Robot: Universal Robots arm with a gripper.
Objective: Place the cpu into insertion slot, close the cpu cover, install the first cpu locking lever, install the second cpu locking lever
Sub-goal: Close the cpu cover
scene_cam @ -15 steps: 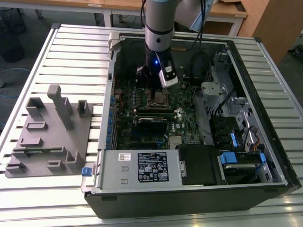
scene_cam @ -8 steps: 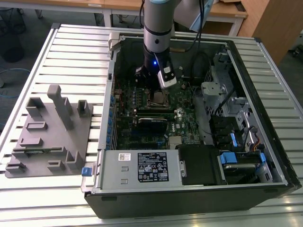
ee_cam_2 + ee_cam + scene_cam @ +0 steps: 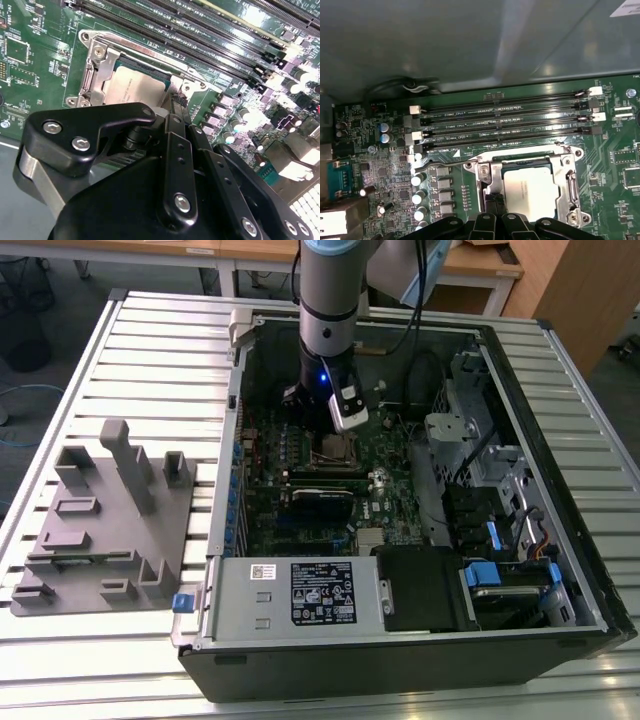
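The cpu (image 3: 530,187) (image 3: 134,85), a dull silver square, lies flat in the insertion slot (image 3: 338,452) on the green board. The silver cpu cover (image 3: 570,186) (image 3: 99,70) lies down over the chip's edges, framing it. A thin wire locking lever (image 3: 440,162) runs along the socket's side nearest the memory slots. My gripper (image 3: 491,202) (image 3: 176,102) (image 3: 332,432) hangs just above the socket's edge, beside the chip. Its black fingertips (image 3: 175,107) are pressed together with nothing between them.
Long black memory slots (image 3: 510,125) run beside the socket, and capacitors (image 3: 420,186) stand close to it. The case walls enclose the board. A black card (image 3: 322,496), the power supply (image 3: 300,592) and drive cages (image 3: 490,540) sit nearby. A grey fixture tray (image 3: 100,510) lies outside the case.
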